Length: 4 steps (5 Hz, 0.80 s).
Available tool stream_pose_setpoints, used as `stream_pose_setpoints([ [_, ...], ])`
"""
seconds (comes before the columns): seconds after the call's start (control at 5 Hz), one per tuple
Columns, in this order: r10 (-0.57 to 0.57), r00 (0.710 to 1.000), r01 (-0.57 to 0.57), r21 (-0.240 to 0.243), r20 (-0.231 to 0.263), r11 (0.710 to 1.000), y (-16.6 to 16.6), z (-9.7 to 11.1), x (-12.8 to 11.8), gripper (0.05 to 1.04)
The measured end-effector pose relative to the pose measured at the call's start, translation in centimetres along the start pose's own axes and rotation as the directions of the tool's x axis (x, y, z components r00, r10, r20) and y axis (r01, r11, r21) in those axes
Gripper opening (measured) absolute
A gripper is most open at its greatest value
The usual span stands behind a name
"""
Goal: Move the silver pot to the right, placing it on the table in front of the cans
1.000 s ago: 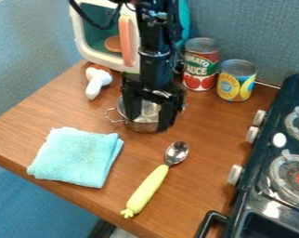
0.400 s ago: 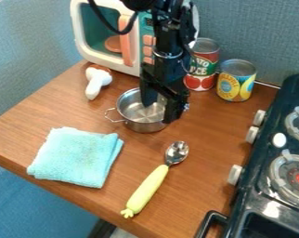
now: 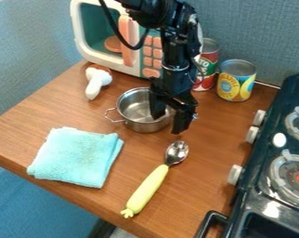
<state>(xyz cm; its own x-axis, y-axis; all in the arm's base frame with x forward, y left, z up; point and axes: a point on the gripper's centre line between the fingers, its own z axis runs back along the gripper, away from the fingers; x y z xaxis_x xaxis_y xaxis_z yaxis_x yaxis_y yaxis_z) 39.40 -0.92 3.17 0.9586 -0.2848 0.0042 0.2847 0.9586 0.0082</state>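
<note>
- On the brown wooden table (image 3: 195, 186): small silver metal pot (image 3: 134, 108), upright, with a wire handle sticking out at its left.
- Over the right rim of the pot: black two-finger gripper (image 3: 167, 124), pointing down from the arm that comes in from the top edge.
- Stands spread apart, gripping nothing; one finger over the inside of the pot, the other just outside its right rim.
- Cannot tell whether touching the pot's wall.
- In front of the pot, slightly right: spoon with a shiny metal bowl and a yellow-green plastic handle (image 3: 147, 188), lying at a slant, bowl end nearer the pot.
- In front of the pot, to the left: folded light-blue cloth (image 3: 76, 157).
- Behind the pot, to the left: white toy mushroom with a brown cap (image 3: 95, 86).
- Farther behind the pot: white and teal toy microwave with orange buttons (image 3: 80, 39).
- Behind the pot, to the right: red and green can (image 3: 208, 69), partly hidden by the arm, beside a yellow and blue can (image 3: 236, 86).
- Well to the right of the pot: black toy stove with white knobs (image 3: 267, 139).
</note>
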Motion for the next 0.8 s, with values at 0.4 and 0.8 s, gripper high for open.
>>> stream_pose_setpoints([
  [0.4, 0.021, 0.999, -0.020, 0.012, -0.038, 1.000, 0.35, -0.45, -0.19, 0.497],
  [0.8, 0.048, 0.998, -0.046, 0.038, -0.049, 0.998, 0.70, 0.30, -0.57, 0.128],
])
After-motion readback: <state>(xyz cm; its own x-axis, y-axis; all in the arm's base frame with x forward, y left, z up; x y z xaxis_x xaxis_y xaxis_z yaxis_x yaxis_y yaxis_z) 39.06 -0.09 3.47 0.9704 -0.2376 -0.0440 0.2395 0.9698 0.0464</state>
